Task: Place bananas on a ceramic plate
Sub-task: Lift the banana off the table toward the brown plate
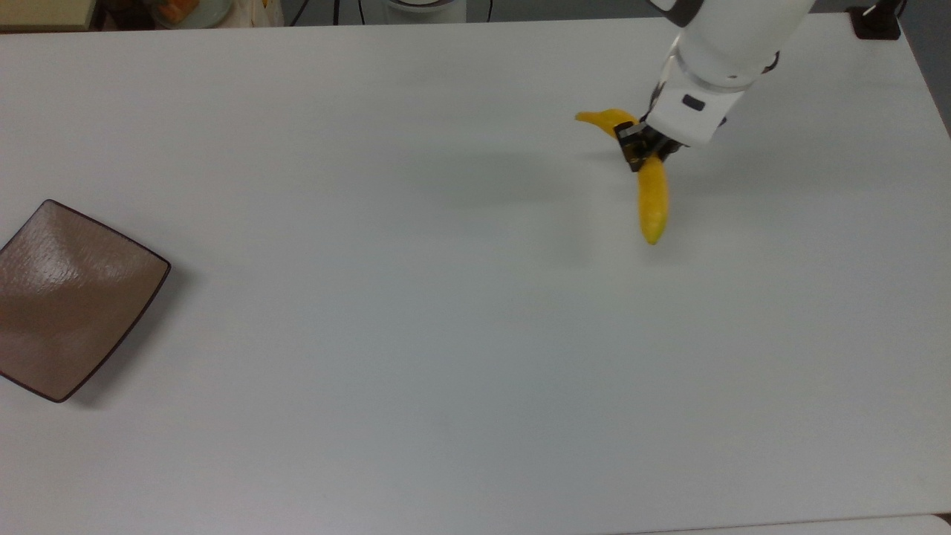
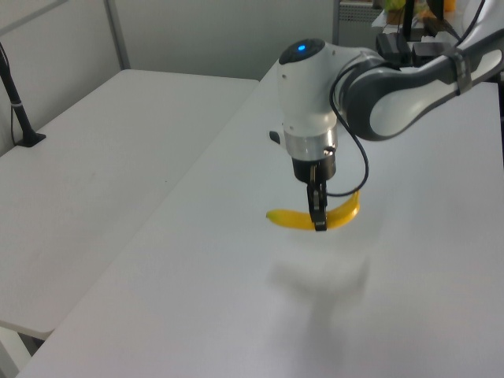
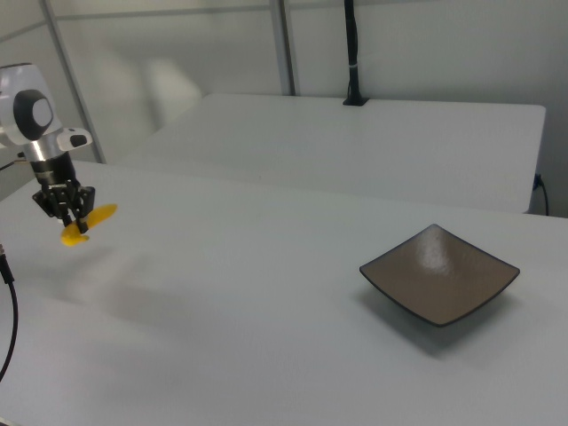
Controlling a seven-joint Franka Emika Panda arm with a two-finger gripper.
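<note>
In the top view I am in the carrying step: my gripper [image 1: 643, 151] is clamped on the banana [image 1: 652, 200] near its middle, over the far right part of the table [image 1: 446, 334], while the ceramic plate [image 1: 70, 297] lies at the table's left edge, well apart from me. I judge the next move calls for a long traverse across the table toward that edge, keeping the fruit level, then a lowering over the plate's centre before I let go. In the left view my fingers [image 2: 318, 206] are closed tight on the banana's curve, both ends sticking out sideways, and its soft shadow below tells me it hangs clear of the table. In the right view I hold the banana near the table's left edge, and the plate sits at the right, about midway between front and back, bare.
</note>
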